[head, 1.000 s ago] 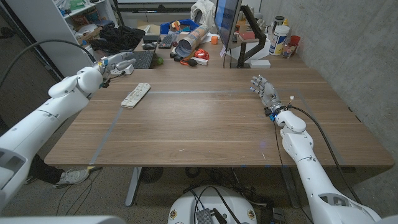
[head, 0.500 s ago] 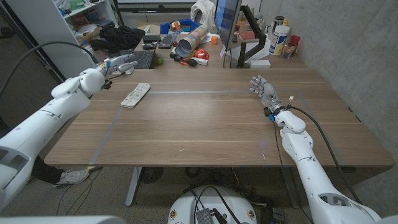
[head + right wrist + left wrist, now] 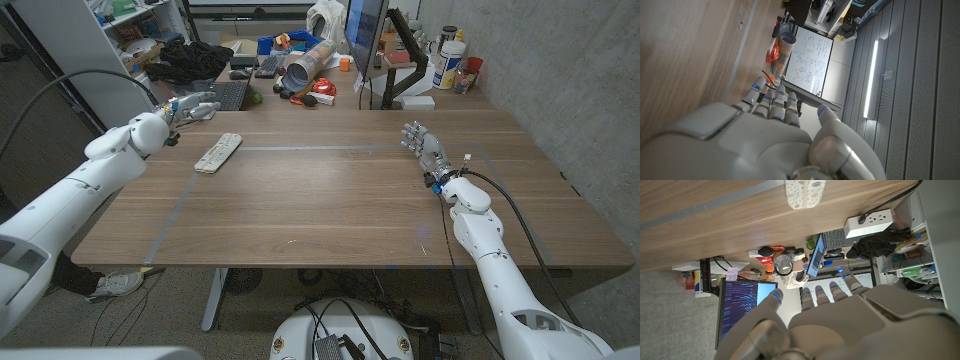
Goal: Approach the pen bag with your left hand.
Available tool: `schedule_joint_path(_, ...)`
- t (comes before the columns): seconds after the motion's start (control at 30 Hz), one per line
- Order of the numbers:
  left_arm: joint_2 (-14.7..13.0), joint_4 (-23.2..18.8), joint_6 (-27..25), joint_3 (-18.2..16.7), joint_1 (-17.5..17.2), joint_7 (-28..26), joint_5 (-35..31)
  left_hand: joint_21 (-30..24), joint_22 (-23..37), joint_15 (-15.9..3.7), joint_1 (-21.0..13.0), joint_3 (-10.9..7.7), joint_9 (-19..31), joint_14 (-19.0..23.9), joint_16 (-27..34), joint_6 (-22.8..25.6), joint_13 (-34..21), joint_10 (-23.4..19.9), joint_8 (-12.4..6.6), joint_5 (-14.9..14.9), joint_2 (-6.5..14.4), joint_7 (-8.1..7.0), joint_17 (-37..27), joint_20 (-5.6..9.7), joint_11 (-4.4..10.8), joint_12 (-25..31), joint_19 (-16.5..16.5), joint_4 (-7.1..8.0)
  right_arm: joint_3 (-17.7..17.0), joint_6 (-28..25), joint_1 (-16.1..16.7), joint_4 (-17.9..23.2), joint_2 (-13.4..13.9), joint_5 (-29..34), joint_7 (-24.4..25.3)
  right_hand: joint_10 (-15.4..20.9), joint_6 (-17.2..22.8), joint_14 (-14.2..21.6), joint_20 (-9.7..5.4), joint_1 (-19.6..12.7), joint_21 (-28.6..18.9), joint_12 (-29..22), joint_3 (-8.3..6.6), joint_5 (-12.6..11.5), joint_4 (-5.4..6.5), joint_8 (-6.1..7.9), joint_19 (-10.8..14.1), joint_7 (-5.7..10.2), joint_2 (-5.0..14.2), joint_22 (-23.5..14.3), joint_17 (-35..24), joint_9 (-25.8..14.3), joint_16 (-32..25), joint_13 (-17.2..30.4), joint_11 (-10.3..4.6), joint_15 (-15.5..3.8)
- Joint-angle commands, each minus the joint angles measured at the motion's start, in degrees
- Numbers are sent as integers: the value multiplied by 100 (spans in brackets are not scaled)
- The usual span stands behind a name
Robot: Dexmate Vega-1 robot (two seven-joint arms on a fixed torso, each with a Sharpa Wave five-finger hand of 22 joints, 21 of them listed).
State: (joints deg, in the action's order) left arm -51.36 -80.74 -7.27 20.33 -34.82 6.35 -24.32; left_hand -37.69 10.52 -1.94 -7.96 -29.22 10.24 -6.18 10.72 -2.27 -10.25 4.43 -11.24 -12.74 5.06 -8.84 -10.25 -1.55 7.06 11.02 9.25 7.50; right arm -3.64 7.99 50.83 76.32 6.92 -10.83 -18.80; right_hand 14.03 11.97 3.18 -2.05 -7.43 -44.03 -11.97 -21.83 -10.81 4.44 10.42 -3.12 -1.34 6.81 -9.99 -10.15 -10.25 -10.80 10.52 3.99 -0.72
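Writing: none legible | pen bag (image 3: 217, 152): patterned | left robot hand (image 3: 190, 106): empty

Left hand (image 3: 192, 108) raised near the table's (image 3: 330, 200) far left corner, fingers apart, holding nothing, just beyond the white pen bag (image 3: 218, 152). Right hand (image 3: 424, 146) open, well apart at the right side.

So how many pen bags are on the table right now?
1: the pen bag lies on the table's far left part, just ahead of the left hand. Back clutter may hide others.
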Motion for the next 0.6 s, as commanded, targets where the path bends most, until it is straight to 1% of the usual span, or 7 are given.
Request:
schedule_joint_path(0.03,27,186,-127,109,70,33,-51,8,17,-64,-67,-8,33,-70,-6,-20,-18,26,21,-41,-4,-45,-20,0,54,-5,27,-30,6,-64,6,17,9,29,-3,18,54,8,-79,-56,9,-21,10,-29,-6,41,9,-2,86,-19,-7,-27,8,8,-10,21)
schedule_joint_path(0.6,136,507,-65,325,332,66,-142,27,19,-67,-66,0,35,-95,-7,-44,-18,48,26,-43,6,-53,-23,11,40,-8,43,-17,5,-45,-42,-103,-2,43,-9,20,56,7,-80,-54,39,-22,13,-29,-2,41,17,-2,80,-20,-5,-27,10,8,-5,26)
